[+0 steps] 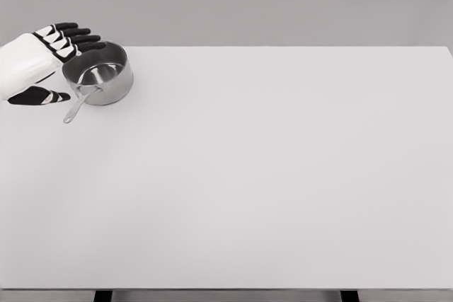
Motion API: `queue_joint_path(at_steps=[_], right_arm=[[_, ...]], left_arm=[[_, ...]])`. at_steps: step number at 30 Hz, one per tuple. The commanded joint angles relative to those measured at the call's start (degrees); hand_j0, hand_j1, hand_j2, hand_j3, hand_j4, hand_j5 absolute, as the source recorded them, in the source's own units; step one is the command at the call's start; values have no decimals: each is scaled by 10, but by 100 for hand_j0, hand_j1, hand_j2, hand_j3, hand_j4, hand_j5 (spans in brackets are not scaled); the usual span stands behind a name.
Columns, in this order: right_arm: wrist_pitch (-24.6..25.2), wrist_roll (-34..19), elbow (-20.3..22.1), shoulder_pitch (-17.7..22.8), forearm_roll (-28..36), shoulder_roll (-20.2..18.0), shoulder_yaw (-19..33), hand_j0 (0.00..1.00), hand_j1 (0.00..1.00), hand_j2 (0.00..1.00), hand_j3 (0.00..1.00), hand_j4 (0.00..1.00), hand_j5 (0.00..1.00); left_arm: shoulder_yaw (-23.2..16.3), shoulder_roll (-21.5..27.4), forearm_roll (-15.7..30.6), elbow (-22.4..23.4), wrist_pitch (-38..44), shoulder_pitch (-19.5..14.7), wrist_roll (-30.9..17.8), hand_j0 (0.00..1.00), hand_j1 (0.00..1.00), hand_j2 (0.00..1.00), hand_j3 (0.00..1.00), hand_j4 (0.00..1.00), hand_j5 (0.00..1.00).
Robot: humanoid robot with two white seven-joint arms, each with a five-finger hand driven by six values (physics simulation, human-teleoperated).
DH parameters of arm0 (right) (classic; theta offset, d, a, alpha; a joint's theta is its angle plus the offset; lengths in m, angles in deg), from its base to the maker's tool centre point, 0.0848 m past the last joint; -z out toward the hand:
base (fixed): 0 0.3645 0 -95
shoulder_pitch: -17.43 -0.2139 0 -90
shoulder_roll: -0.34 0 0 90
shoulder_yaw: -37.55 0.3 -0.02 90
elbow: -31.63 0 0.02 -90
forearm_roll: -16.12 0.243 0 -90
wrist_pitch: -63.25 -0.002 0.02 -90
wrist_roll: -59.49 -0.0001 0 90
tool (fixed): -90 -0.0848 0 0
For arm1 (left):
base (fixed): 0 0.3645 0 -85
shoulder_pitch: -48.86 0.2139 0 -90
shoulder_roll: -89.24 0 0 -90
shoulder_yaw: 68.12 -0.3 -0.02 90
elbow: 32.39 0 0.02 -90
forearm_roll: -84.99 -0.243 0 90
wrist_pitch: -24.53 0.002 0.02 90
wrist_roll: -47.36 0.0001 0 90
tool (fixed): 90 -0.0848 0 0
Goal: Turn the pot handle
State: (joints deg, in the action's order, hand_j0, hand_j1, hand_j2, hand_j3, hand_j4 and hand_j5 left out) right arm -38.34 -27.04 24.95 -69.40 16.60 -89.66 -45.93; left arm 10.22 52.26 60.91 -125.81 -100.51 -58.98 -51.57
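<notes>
1. Light even and diffuse, bright overall; no single source can be picked out.
2. White table (283,175) nearly washed out, surface detail absent, no hard cast shadows on it.
3. Steel pot (99,76) shows soft highlights on its wall and rim, interior darker.
4. Faint soft shade just under the pot.
5. Render slightly soft; edges show mild compression blur. No visible edge distortion.

Beside the glossy white-and-black plastic-looking left hand (39,61), polished shiny metal pot (106,83) with smooth metal handle (76,106), on matt white table (283,175).
</notes>
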Motion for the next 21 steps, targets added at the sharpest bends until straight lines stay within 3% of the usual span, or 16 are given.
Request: queue_joint_path(at_steps=[1, 8, 12, 15, 21], right_arm=[[1, 3, -1, 0, 0, 0, 0, 100, 100, 100, 100, 100, 100], [0, 2, 0, 0, 0, 0, 1, 100, 100, 100, 100, 100, 100], [0, 2, 0, 0, 0, 0, 1, 100, 100, 100, 100, 100, 100], [0, 2, 0, 1, 0, 0, 1, 100, 100, 100, 100, 100, 100], [0, 2, 0, 1, 0, 0, 1, 100, 100, 100, 100, 100, 100]], left_arm=[[0, 1, 2, 0, 0, 0, 1, 100, 100, 100, 100, 100, 100], [0, 3, 0, 0, 0, -7, 0, 100, 100, 100, 100, 100, 100], [-5, -6, -15, 0, 0, -28, 0, 100, 100, 100, 100, 100, 100], [-77, -65, -84, 5, 0, -103, 1, 100, 100, 100, 100, 100, 100], [-89, -156, -138, 68, 0, -109, 4, 100, 100, 100, 100, 100, 100]])
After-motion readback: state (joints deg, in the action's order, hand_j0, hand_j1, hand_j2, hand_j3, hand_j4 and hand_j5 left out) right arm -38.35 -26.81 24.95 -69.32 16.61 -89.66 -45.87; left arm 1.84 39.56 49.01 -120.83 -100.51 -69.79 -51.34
